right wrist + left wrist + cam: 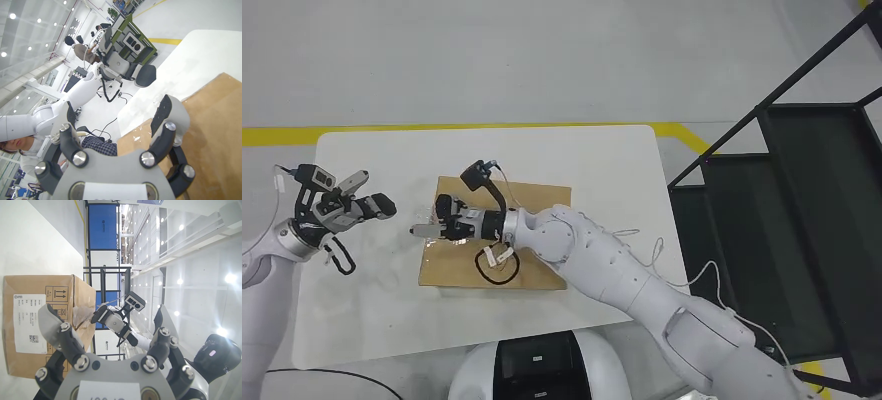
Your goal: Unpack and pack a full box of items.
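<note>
One box (447, 266), two grippers (104, 313) (117, 106).

You're looking at a brown box (542, 198) with a white label (30, 323), black print. White table (572, 150). Your right gripper (117, 103) has grey fingers (179, 111) and black pads (160, 113); left gripper (370, 195) same. Yellow line (442, 128) on pale grey floor (542, 60). Black rack (812, 180). Blue panels (102, 224).

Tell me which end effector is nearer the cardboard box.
Right. The right end effector is over the cardboard box edge; the left end effector sits apart, over the table.
</note>
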{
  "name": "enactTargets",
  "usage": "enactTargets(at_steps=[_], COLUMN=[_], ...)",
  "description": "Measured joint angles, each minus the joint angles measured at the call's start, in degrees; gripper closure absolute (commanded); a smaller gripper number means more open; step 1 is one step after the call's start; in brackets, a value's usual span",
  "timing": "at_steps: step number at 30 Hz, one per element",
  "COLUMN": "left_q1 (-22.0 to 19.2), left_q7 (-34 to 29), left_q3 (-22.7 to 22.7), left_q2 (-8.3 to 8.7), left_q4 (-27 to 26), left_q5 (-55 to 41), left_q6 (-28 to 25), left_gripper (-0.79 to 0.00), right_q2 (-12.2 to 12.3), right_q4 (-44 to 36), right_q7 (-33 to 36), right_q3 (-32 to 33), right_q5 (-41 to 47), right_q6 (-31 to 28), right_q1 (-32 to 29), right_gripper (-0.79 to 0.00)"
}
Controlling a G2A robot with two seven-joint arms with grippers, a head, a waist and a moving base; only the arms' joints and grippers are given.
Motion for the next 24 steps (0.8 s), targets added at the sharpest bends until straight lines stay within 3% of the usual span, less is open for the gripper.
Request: enactTargets(at_steps=[6,14,20,24], left_q1=[-0.98,-2.48,-3.22,-3.41], left_q7=[-0.08,-0.03,0.07,0.07], left_q3=[0.87,2.43,3.09,3.30], left_q2=[-0.28,-0.74,-1.00,-1.14], left_q4=[0.21,0.84,1.66,2.23], left_q5=[0.36,0.95,1.22,1.14], left_q6=[0.30,0.78,0.85,0.75], left_gripper=[-0.785,-0.785,-0.785,-0.785], right_q2=[4.03,9.04,10.62,10.93], right_q4=[-10.90,-24.65,-28.32,-27.24], right_q7=[1.51,7.66,12.20,13.35], right_q3=[7.99,21.61,25.81,26.25], right_q5=[-5.08,-5.44,-3.59,-2.32], right_q6=[0.30,3.17,5.12,6.38], right_q1=[-8.82,-23.63,-29.41,-29.73], right_gripper=[-0.785,-0.785,-0.785,-0.785])
